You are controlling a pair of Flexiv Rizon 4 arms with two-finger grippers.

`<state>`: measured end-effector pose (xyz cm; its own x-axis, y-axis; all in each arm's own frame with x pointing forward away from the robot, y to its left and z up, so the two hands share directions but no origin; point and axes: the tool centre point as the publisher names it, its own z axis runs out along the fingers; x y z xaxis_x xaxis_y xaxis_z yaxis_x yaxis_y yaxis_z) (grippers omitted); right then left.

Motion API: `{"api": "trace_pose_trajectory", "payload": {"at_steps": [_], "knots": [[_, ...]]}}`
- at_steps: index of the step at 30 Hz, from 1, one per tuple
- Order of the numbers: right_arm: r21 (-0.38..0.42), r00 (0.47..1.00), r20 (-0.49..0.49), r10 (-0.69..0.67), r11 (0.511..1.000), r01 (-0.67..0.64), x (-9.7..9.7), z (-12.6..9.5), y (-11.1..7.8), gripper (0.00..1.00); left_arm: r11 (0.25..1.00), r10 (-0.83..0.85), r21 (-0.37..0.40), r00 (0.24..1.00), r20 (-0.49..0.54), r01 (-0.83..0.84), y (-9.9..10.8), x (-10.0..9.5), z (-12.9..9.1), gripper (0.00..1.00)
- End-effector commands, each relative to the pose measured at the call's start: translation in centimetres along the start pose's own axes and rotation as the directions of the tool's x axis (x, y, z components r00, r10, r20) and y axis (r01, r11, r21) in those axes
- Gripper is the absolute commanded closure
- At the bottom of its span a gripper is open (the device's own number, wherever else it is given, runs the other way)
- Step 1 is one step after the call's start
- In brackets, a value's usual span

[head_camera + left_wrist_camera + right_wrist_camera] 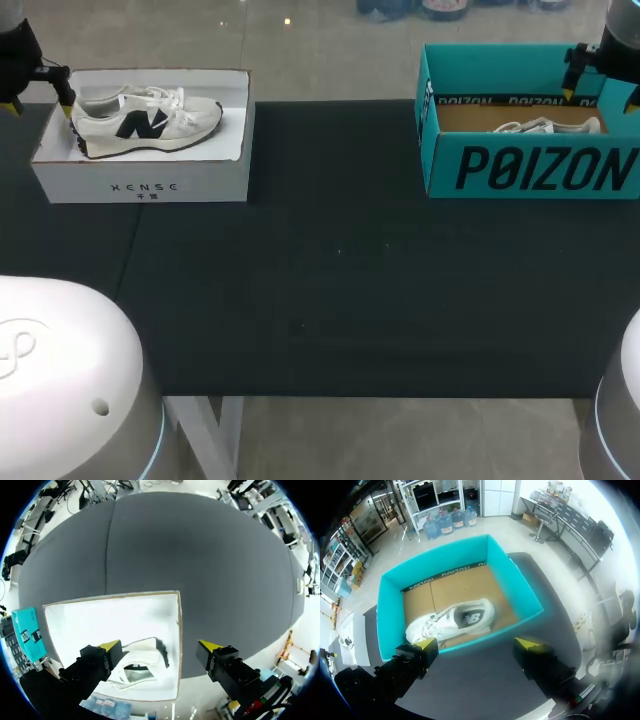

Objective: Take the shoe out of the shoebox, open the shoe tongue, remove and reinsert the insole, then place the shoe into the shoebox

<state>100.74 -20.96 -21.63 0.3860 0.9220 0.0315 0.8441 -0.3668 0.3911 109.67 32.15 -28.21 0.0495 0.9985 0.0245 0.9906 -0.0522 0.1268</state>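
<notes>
- Under my left gripper (40, 100), head view: white shoe (145, 120) in its shoebox (140, 180); right gripper (600, 98) over teal box (530, 165).
- Left wrist view: jaws spread, one outside the shoebox wall; I'd shift inward first.
- Right wrist view: jaws spread, second shoe (452, 622) ahead.

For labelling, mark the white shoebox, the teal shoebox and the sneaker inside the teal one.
white shoebox (140, 178): head view, on its front wall.
teal shoebox (530, 165): head view, on its front wall.
white sneaker (452, 621): right wrist view, on its side panel.
</notes>
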Motion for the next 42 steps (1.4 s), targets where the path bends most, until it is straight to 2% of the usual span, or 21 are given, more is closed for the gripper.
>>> {"api": "trace_pose_trajectory", "payload": {"at_steps": [1,10,19,30,42], "knots": [[-0.001,1.0,0.001,0.001,1.0,-0.001,0.0,0.1,0.0,0.0,0.998,-0.009,0.069,1.0,0.014,0.008,4.2,0.3,2.2,0.0],[-0.001,1.0,0.001,0.001,1.0,-0.001,0.0,0.1,0.0,0.0,0.996,-0.031,0.08,0.999,0.029,0.029,7.1,0.4,3.4,0.0],[-0.001,1.0,0.001,0.001,1.0,-0.001,0.0,0.1,0.0,0.0,0.995,-0.026,0.094,0.999,0.033,0.023,8.7,-0.2,4.5,0.0],[-0.001,1.0,0.001,0.001,1.0,-0.001,0.0,0.1,0.0,0.0,0.99,-0.065,0.127,0.997,0.041,0.059,9.1,0.0,5.8,0.0],[-0.001,1.0,0.001,0.001,1.0,-0.001,0.0,0.1,0.0,0.0,0.988,-0.059,0.143,0.998,0.031,0.054,9.1,-0.7,6.8,0.0]]}}
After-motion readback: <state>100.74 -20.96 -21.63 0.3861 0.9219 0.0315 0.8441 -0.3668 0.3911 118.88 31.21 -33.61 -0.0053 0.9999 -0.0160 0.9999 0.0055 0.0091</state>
